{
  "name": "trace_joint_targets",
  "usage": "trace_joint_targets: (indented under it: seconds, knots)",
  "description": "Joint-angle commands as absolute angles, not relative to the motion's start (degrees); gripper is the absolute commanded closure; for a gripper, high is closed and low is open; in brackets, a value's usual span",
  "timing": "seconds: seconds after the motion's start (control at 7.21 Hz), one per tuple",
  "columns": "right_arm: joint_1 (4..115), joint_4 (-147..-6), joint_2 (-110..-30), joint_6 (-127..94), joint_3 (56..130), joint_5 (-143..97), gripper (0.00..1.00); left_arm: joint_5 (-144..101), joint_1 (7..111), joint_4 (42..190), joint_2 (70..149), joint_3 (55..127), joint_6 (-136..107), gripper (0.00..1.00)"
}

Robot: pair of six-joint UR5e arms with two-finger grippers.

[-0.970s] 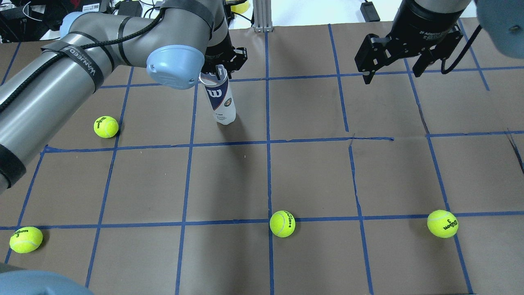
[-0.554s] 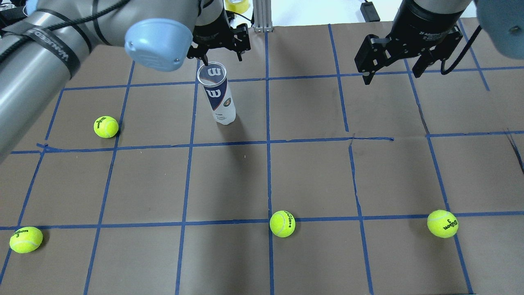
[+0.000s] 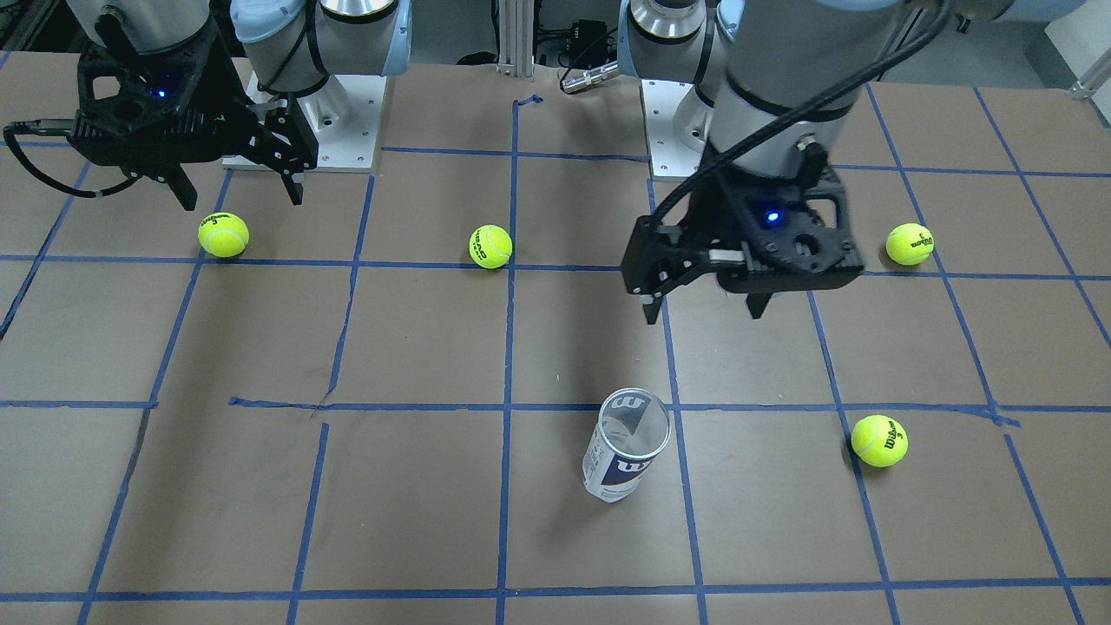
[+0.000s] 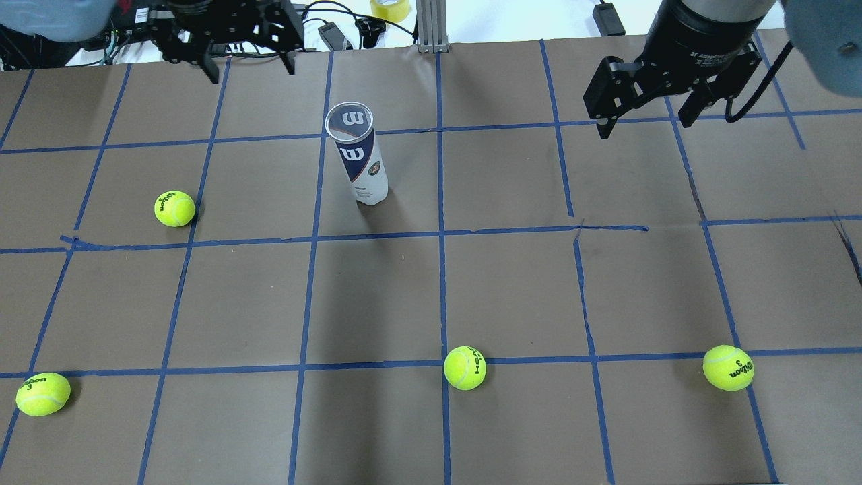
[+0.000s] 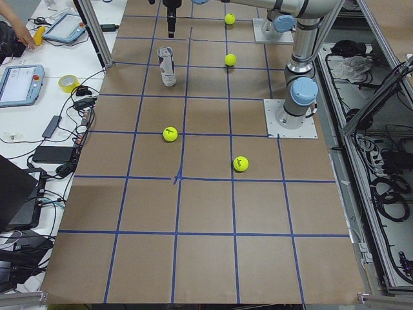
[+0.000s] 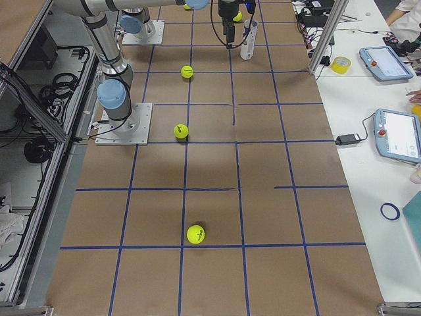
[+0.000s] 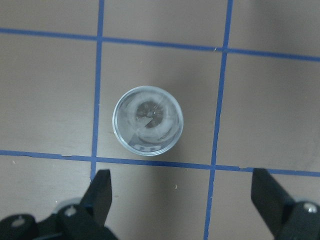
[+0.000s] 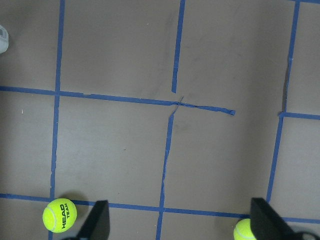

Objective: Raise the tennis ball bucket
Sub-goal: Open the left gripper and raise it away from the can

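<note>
The tennis ball bucket (image 4: 361,166), a clear tube with a white label and a navy W band, stands upright on the brown table, free of both grippers. It also shows in the front view (image 3: 625,451). The left wrist view looks straight down into it (image 7: 148,120), and no ball shows inside. My left gripper (image 4: 249,67) is open and empty, raised well above the tube; it also shows in the front view (image 3: 701,311). My right gripper (image 4: 643,126) is open and empty, hovering over the far right of the table.
Several yellow-green tennis balls lie on the table: one left of the tube (image 4: 174,208), one front left (image 4: 43,394), one front centre (image 4: 465,368), one front right (image 4: 728,368). Blue tape lines grid the brown paper. Cables and a tape roll (image 4: 392,9) lie beyond the far edge.
My left gripper was around the tube's top, then opened, rose and drew away up and to the left. The tube stays standing on the table. The right arm has not moved.
</note>
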State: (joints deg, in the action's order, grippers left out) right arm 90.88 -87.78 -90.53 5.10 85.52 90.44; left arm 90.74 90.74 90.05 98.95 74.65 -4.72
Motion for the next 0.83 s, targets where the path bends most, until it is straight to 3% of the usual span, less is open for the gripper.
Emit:
trace_joint_targets:
  seconds: [0.0,0.69]
  knots:
    - [90.9,-87.7,-90.5,5.1,85.6,90.4,0.00,90.1,85.3,91.9,94.5,80.2,0.5,0.00]
    - [90.9,-87.6,-90.5,5.1,85.6,90.4,0.00,90.7,83.9,91.4,91.8,85.6,1.4,0.00]
